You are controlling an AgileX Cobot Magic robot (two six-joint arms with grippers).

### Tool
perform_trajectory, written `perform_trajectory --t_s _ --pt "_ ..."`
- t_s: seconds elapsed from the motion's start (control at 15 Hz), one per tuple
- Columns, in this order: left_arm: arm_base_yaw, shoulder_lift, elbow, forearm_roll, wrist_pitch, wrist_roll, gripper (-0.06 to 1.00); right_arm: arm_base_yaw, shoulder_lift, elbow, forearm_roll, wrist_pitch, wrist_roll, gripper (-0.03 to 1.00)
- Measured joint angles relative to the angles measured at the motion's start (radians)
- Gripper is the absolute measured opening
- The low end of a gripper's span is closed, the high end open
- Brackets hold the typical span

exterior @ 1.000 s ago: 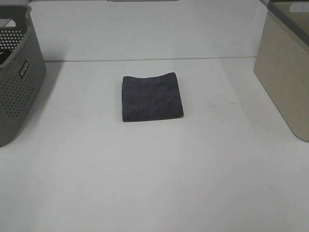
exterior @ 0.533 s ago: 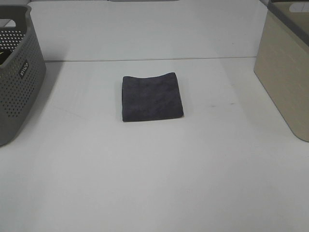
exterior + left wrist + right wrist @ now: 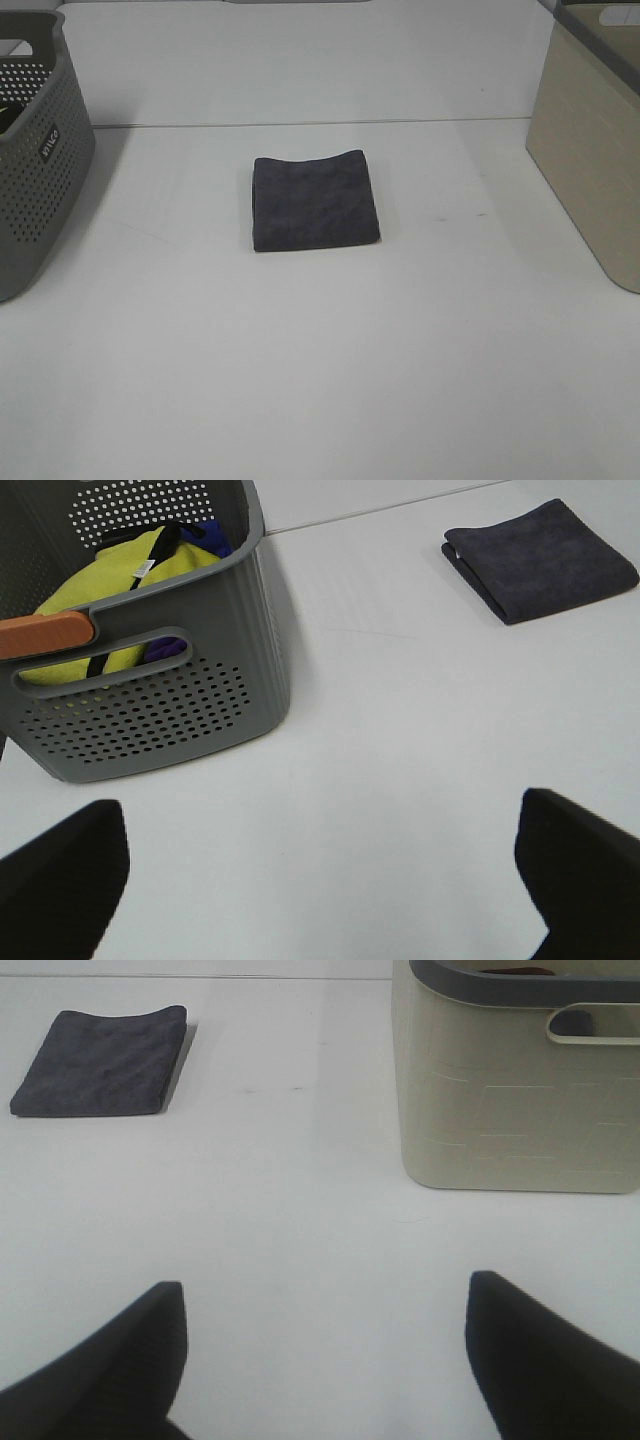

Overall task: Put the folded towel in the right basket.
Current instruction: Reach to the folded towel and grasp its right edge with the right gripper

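Observation:
The folded dark grey towel (image 3: 314, 201) lies flat on the white table, near its middle. It also shows in the left wrist view (image 3: 540, 560) and the right wrist view (image 3: 100, 1063). The beige right basket (image 3: 592, 150) stands at the table's right edge and shows in the right wrist view (image 3: 520, 1080). Neither gripper shows in the high view. My left gripper (image 3: 320, 880) is open and empty, far from the towel. My right gripper (image 3: 320, 1355) is open and empty, over bare table between towel and basket.
A grey perforated basket (image 3: 35, 160) stands at the left edge; in the left wrist view (image 3: 150, 680) it holds yellow and blue cloth. The white table (image 3: 320, 360) spreads around the towel.

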State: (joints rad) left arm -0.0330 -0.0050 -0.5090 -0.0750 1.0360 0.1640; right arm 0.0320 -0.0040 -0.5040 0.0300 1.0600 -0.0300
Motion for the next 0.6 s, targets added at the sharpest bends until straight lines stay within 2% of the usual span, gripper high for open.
perform_trajectory --t_s 0.6 --pt "0.000 0.000 0.000 0.000 0.000 0.000 0.99 0.000 0.000 0.000 0.000 0.000 0.000 0.72"
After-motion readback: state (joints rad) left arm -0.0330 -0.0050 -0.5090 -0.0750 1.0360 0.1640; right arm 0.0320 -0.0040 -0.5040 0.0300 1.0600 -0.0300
